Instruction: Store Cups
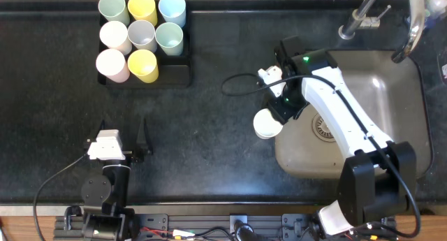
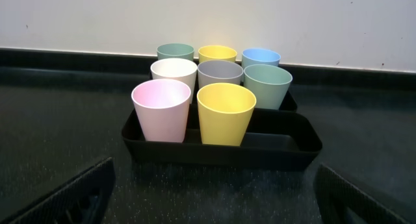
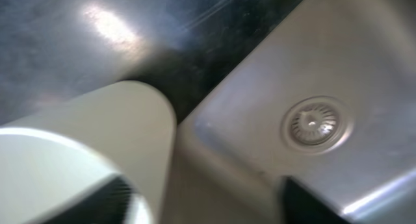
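Eight cups stood upright in a black tray [image 1: 176, 69]. In the far row were green [image 1: 113, 7], yellow [image 1: 142, 8] and blue [image 1: 172, 9]. The middle row held white [image 1: 115, 35], grey [image 1: 142, 33] and green [image 1: 169, 37]; the near row held pink [image 1: 112, 65] and yellow [image 1: 143, 65]. A ninth cup [image 1: 266, 124], off-white, mouth up, had the right gripper [image 1: 278, 114] closing on its rim over the sink's [image 1: 278, 157] left edge.

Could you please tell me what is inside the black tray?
Eight upright cups stand in the tray, with one corner left bare. The tray floor beneath them is covered.
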Motion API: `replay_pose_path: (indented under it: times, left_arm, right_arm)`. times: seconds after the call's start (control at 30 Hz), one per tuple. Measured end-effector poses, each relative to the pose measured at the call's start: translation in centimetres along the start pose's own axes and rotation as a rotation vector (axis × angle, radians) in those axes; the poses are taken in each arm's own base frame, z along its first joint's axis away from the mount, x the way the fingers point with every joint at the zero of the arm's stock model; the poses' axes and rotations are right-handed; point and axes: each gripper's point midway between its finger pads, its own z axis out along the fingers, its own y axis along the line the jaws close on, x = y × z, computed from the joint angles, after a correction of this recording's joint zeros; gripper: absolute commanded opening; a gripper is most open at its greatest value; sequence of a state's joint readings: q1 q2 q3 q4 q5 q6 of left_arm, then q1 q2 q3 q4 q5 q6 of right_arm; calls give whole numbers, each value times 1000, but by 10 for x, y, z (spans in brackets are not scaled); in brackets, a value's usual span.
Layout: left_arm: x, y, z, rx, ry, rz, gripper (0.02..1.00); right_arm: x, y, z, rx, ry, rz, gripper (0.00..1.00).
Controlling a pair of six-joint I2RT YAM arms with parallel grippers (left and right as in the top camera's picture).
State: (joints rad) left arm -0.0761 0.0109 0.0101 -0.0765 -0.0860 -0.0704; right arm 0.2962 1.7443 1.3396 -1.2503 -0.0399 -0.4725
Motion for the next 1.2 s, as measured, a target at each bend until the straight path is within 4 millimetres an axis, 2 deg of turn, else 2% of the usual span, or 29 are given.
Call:
replay_pose_path:
  times: [0.27, 0.37, 0.4, 0.47, 0.53, 0.63, 0.67, 0.7, 0.77, 0.83, 0.87, 0.97, 1.0, 1.07, 1.13, 1.2]
  left_arm:
    - [0, 0, 0, 0, 0, 0, 998]
    - [0, 0, 0, 0, 0, 0, 998]
    - [0, 0, 0, 0, 0, 0, 998]
    - [0, 0, 0, 0, 0, 0, 998]
    - [0, 0, 0, 0, 0, 0, 998]
    - [0, 0, 0, 0, 0, 0, 998]
    - [0, 0, 0, 0, 0, 0, 998]
    - [0, 0, 0, 0, 0, 0, 996]
    - [0, 0, 0, 0, 0, 0, 998]
    - [0, 0, 0, 0, 0, 0, 998]
    - [0, 0, 0, 0, 0, 0, 998]
    - [0, 0, 0, 0, -1, 0, 998]
    - [0, 0, 0, 0, 0, 0, 998]
    - [0, 0, 0, 0, -1, 0, 998]
    - [0, 0, 0, 0, 0, 0, 998]
    - [0, 0, 0, 0, 0, 0, 998]
  right_arm:
    - [-2, 22, -1, -91, -6, 8, 42]
    - [-13, 20, -17, -73, -39, 46, 42]
    - [-23, 17, -29, -56, -74, 59, 45]
    - [-51, 8, -70, 3, -188, 81, 42]
    - [-83, 8, -126, 60, -344, 78, 42]
    - [-113, 29, -211, 95, -558, 40, 45]
    - [-119, 39, -231, 88, -603, 24, 42]
    - [-126, 50, -248, 78, -643, 7, 42]
    - [-140, 67, -260, 59, -671, -24, 42]
    - [-161, 81, -249, 38, -646, -50, 42]
    - [-175, 87, -233, 30, -616, -61, 42]
    - [-206, 100, -170, 19, -489, -86, 42]
    - [-212, 106, -145, 14, -434, -94, 45]
    - [-219, 115, -109, 8, -358, -111, 42]
    - [-223, 124, -87, 8, -314, -127, 42]
    - [-226, 132, -83, 15, -313, -145, 45]
